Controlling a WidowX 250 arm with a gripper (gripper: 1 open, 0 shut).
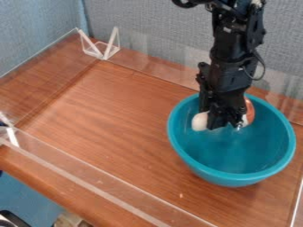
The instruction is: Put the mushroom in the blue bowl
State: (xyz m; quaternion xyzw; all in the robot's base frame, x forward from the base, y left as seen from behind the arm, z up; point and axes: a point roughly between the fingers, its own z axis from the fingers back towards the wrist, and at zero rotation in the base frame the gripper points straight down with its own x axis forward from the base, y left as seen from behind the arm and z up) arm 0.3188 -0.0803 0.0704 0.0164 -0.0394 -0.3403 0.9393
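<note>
The black arm [236, 40] reaches straight down into the blue bowl [231, 151], which stands on the wooden desk [95, 106] near its right edge. The hand [222, 117] is low inside the bowl, at the far side of its hollow, and the mushroom [208, 122] is there with it: the cream stem shows to the left of the fingers and a bit of the orange-red cap [249, 113] shows to the right. It seems that the fingers are closed on the mushroom across its middle, because it lies between them on its side and does not rest flat on the bottom of the bowl, though the contact itself is partly hidden by the hand. The grip from above makes sense, since the high wall of the bowl leaves free only the way from the top. The mushroom is already within the rim, so probably the carrying is done and only the release remains. For this the fingers must open and the hand must rise straight up, so that it does not catch the rim or pull the bowl. The glossy inside is smooth and curved, so the mushroom may roll a little toward the middle when it is freed. A small white wire stand [99, 43] sits at the far corner, well apart.
</note>
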